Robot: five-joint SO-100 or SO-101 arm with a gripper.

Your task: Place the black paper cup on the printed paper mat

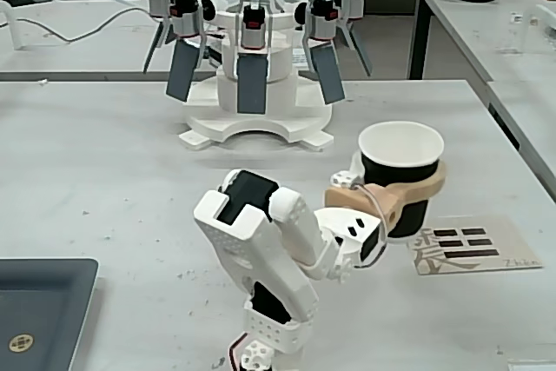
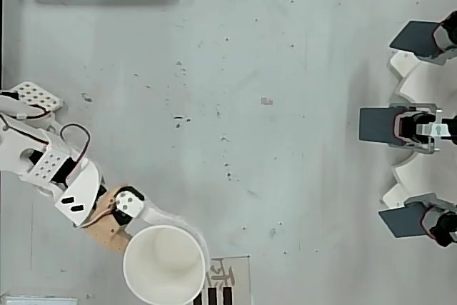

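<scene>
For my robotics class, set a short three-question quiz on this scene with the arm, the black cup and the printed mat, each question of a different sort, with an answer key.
1. True or false: the black paper cup lies tipped on its side.
2. Multiple choice: the gripper is (A) open and away from the cup, (B) shut on the cup, (C) out of view.
3. Short answer: in the overhead view, which object partly hides the printed paper mat?

Key:
1. False; it is upright, mouth up.
2. B; its one tan and one whitish finger wrap the cup just below the rim.
3. The cup, whose rim covers the mat's left part.
</scene>
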